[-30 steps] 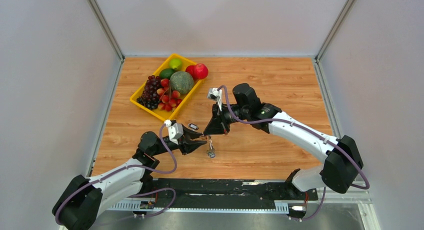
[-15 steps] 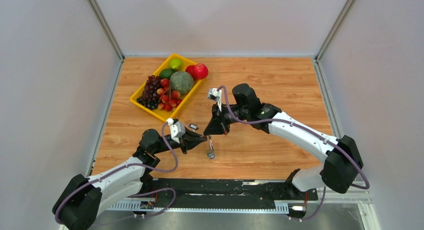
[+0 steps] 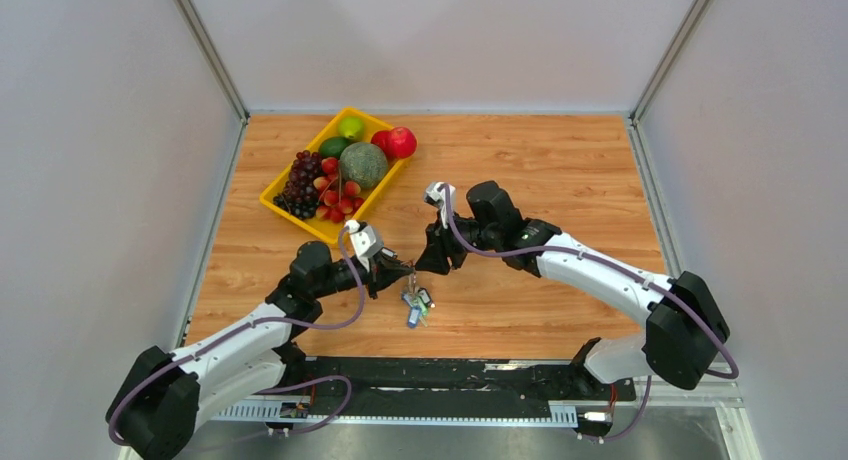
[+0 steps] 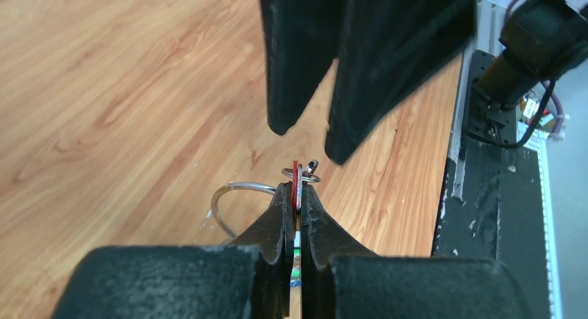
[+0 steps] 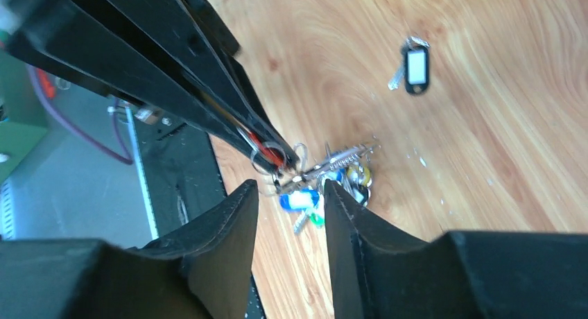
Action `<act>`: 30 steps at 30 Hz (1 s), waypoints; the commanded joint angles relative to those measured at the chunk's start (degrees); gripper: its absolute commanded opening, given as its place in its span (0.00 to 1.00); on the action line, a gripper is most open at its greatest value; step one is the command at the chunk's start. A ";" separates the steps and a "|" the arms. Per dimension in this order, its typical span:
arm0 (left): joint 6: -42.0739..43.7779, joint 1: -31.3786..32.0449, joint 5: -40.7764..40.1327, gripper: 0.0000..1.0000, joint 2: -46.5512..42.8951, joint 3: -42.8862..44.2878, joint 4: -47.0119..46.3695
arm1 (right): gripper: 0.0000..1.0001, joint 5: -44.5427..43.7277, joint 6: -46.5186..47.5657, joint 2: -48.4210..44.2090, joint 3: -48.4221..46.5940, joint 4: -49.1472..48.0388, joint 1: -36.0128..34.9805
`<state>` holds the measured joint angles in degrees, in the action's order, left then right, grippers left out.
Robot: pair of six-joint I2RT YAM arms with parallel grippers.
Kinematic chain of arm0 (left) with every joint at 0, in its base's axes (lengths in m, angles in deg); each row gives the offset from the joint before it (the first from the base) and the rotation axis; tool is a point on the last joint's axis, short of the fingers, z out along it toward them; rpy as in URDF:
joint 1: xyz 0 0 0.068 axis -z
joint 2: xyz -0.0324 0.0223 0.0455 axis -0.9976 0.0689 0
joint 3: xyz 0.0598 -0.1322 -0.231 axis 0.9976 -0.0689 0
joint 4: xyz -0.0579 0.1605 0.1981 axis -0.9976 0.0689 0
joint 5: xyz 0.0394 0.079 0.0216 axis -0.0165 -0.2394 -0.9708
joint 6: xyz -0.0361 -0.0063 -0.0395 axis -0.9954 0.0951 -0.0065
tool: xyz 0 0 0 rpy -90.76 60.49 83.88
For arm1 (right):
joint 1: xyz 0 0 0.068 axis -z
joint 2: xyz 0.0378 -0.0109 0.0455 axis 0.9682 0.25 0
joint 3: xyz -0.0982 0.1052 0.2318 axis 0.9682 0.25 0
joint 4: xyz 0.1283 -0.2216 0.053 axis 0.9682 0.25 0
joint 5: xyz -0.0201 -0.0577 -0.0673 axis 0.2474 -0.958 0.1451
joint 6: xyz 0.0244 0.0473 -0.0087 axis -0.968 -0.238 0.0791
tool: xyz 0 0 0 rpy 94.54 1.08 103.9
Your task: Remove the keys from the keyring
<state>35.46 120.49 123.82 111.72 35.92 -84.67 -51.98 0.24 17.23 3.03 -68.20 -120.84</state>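
Top external: yellow tray (image 3: pixel 341 230) holds grapes (image 3: pixel 302 185), melon (image 3: pixel 363 164), apples (image 3: pixel 396 141); keys (image 3: pixel 415 305) well apart.

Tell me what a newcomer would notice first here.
Mid-table, the left gripper is shut on a red key tag, the keys bunched under it. The right gripper is open, almost tip to tip with it. The bright yellow fruit tray sits at the far left.

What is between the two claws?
The red tag and a small ring, poking out of the shut left claw toward the open right claw. The left wrist view shows it.
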 commanded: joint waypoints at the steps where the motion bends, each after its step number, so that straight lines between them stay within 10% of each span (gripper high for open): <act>1: -3.31 0.20 -5.13 0.00 0.59 11.48 18.16 | 0.46 -7.36 -2.47 -4.88 4.77 -7.93 -0.26; 12: -2.44 0.20 -16.07 0.00 14.60 48.16 80.17 | 0.57 -14.92 -6.39 -19.21 22.32 -28.02 -0.29; 30: -2.03 0.21 2.08 0.00 22.97 66.08 93.36 | 0.68 -21.86 -3.88 -21.36 30.23 -47.95 -9.95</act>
<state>34.30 120.49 117.70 135.24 98.15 8.42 -72.90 -4.61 -3.18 31.40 -105.47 -129.47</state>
